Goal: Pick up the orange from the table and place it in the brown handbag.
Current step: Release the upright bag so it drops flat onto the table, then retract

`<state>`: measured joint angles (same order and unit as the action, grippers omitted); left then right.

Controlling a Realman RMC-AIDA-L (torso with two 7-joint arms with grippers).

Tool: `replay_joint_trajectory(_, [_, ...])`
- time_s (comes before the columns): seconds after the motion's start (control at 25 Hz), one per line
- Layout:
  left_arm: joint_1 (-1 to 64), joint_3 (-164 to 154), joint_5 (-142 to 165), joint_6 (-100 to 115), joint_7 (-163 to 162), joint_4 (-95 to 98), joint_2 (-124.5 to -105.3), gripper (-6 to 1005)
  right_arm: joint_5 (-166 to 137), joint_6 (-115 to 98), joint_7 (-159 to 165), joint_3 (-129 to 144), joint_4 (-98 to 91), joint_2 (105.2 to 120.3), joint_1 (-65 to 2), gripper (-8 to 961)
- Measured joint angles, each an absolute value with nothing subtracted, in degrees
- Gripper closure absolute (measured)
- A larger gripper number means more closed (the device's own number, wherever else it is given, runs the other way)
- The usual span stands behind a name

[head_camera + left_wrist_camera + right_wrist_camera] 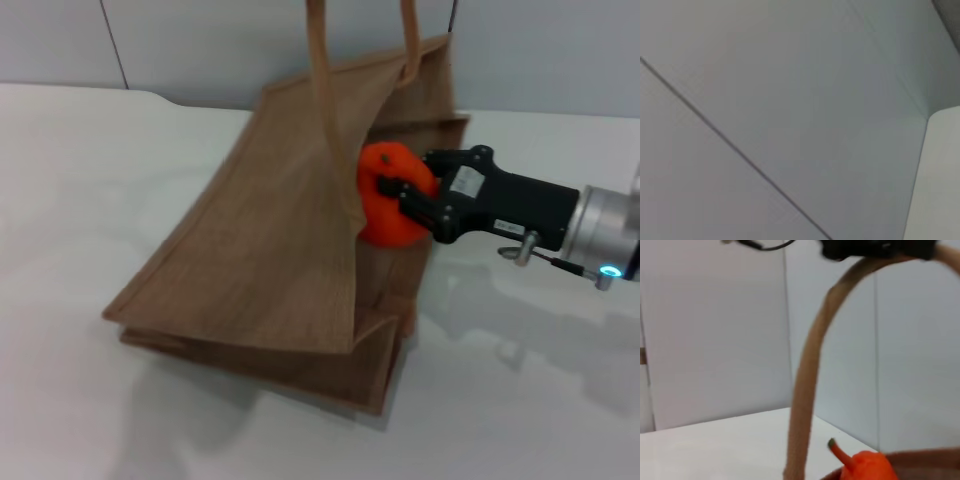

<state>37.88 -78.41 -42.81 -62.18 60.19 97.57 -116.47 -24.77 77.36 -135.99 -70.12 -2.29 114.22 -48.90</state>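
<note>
The right claw (400, 196) grips the orange (385, 200) at the bag's (270, 250) open mouth, so it should push deeper past the handle (330, 110) before letting go.

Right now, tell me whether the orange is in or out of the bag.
At the mouth, not yet released: the right gripper is shut on the orange, holding it in the brown handbag's opening, beside a handle.

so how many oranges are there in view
1. The orange is gripped by the right gripper at the mouth of the brown handbag. Others could be hidden inside the bag.
</note>
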Motion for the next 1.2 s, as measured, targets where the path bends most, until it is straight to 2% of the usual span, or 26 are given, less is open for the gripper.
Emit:
replay_joint_trajectory(0.8, [39.4,-80.8,-45.0,-61.6,60.0,98.2,-116.54,883,-24.2,62.7,-142.7,-68.1,2.9,115.36,-50.1,822])
replay_joint_trajectory(1.2, [39.4,-81.3,-46.0,-61.6,59.9,98.9,-116.54,884,-24.2,60.5,-143.3,-68.4,4.5,115.75,-50.2,861])
